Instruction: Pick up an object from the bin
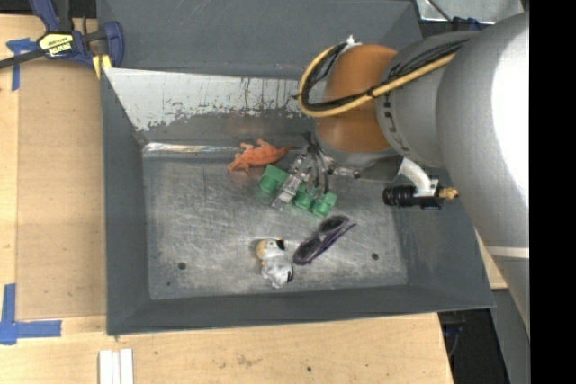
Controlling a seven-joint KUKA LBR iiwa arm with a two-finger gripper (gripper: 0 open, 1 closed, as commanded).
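Pincer (295, 187) sits low at the frame's centre among green blocks (270, 184), below an orange toy (256, 156), its width impossible to tell; grasping seems underway, calling for a firm close, then lift.

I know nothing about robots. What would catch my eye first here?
The big silver arm with its orange cover reaches in from the right, its gripper down among green blocks in the middle of the grey bin. An orange toy lies just behind them, a dark purple thing in front.
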